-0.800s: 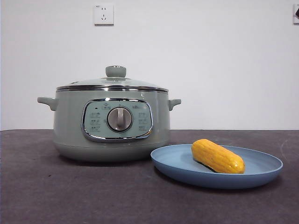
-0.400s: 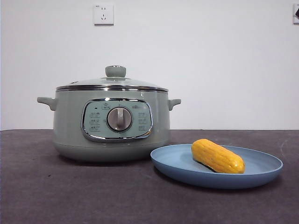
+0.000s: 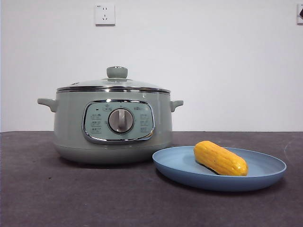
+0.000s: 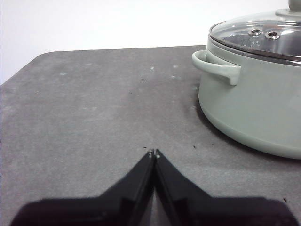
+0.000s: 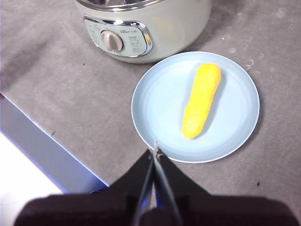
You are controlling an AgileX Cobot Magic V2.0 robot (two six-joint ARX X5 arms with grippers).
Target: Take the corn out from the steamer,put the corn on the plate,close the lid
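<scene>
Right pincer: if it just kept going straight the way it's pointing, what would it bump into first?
Probably the plate. The right pincer, shut, points at its near rim, with the corn lying farther in. How high the pincer hangs is unclear.

sage-green steamer (image 3: 71, 127), chrome-rimmed clear lid (image 3: 113, 84), yellow-orange corn (image 3: 220, 158), light-blue plate (image 3: 265, 177), dark grey table (image 3: 71, 198).

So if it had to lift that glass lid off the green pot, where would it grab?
Probably the pale green round knob atop the domed glass lid, coming straight down from above. It stands upright at the centre, narrow enough for two jaws; the chrome rim sits flush on the sage-green pot.
</scene>
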